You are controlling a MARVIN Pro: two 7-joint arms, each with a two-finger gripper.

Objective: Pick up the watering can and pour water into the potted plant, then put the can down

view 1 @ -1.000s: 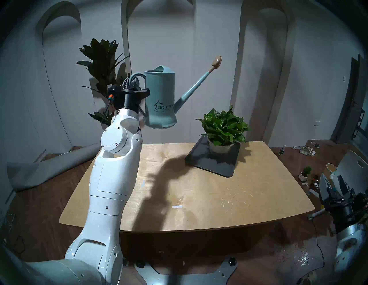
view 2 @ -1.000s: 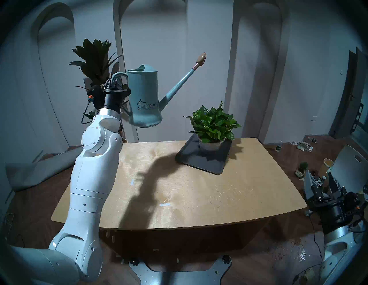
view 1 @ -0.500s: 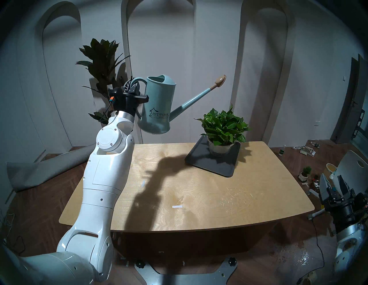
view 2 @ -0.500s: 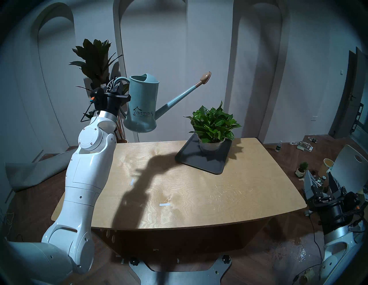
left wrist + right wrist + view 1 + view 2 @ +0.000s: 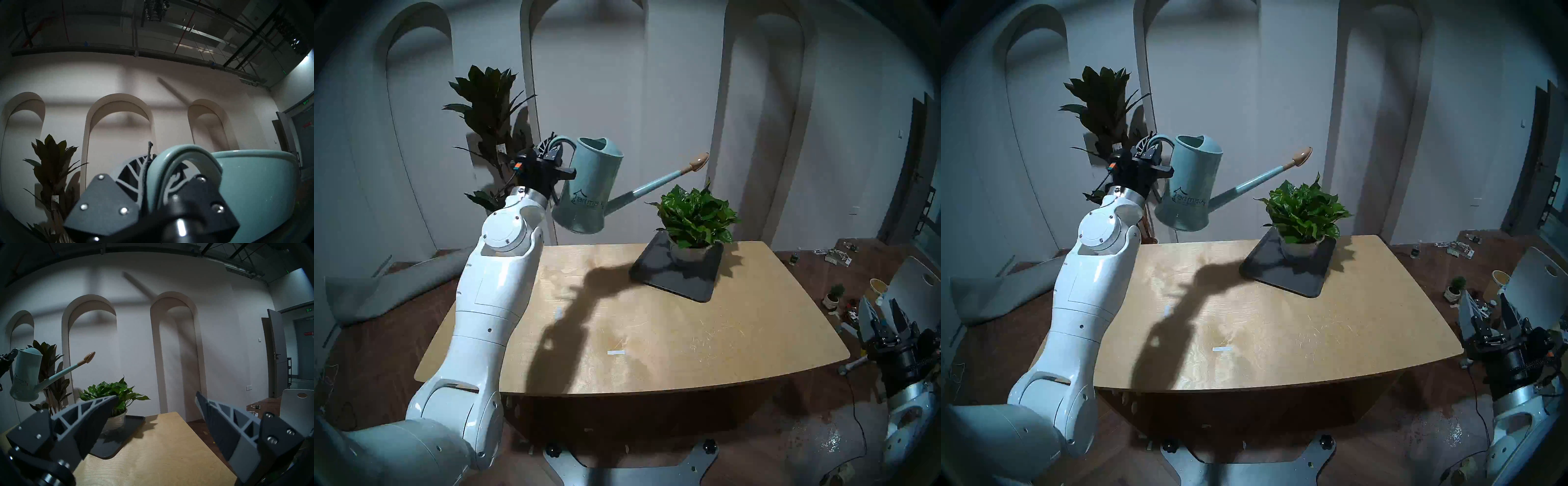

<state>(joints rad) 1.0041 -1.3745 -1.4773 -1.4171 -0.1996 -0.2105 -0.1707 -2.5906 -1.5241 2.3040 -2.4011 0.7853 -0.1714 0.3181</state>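
Note:
My left gripper (image 5: 553, 149) is shut on the loop handle (image 5: 169, 168) of the pale teal watering can (image 5: 588, 190) and holds it in the air above the table's back left. The can tilts to the right. Its tan rose tip (image 5: 699, 161) hangs just above the potted plant (image 5: 695, 212). That plant has bright green leaves and stands in a pale round pot (image 5: 689, 253) on a dark tray (image 5: 678, 275). No water shows. My right gripper (image 5: 879, 310) is open and empty beyond the table's right edge. The right wrist view also shows the can (image 5: 27, 375) and the plant (image 5: 113, 392).
A tall dark-leaved plant (image 5: 487, 112) stands behind my left arm by the wall. The wooden table (image 5: 653, 332) carries a white tape strip (image 5: 616, 353). On the floor at the right are a tiny potted plant (image 5: 834, 295), a white chair (image 5: 914, 281) and clutter.
My left gripper has tipped the can further to the right. The rose tip has dropped and moved right, down to just above the potted plant's leaves. The right arm has not moved.

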